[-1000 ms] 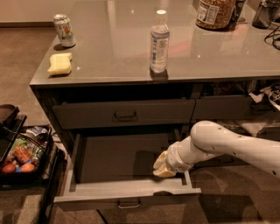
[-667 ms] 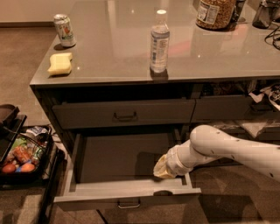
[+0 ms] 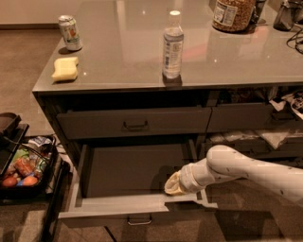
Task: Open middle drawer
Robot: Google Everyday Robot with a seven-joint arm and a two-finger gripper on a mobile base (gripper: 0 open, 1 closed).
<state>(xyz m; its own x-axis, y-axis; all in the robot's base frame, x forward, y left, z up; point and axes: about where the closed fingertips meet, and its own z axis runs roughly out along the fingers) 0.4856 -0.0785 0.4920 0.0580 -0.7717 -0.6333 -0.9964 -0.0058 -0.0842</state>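
The middle drawer [image 3: 118,206] sits pulled well out under the surface [image 3: 123,52], inside open to view. The pincer [image 3: 174,185] is tucked just behind its front panel (probably hooked there to drag it). Can't tell if it's clenched or released.

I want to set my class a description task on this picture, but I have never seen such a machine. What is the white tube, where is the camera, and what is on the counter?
The white tube is the robot's one arm, reaching in from the right. Its pale tip is the pincer, placed at the front right corner of the middle drawer, which is pulled out. I cannot tell whether it holds anything. The drawer above is shut. The one camera looks down on the cabinet from the front. On the counter stand a soda can, a clear bottle and a jar; a yellow sponge lies near the can.
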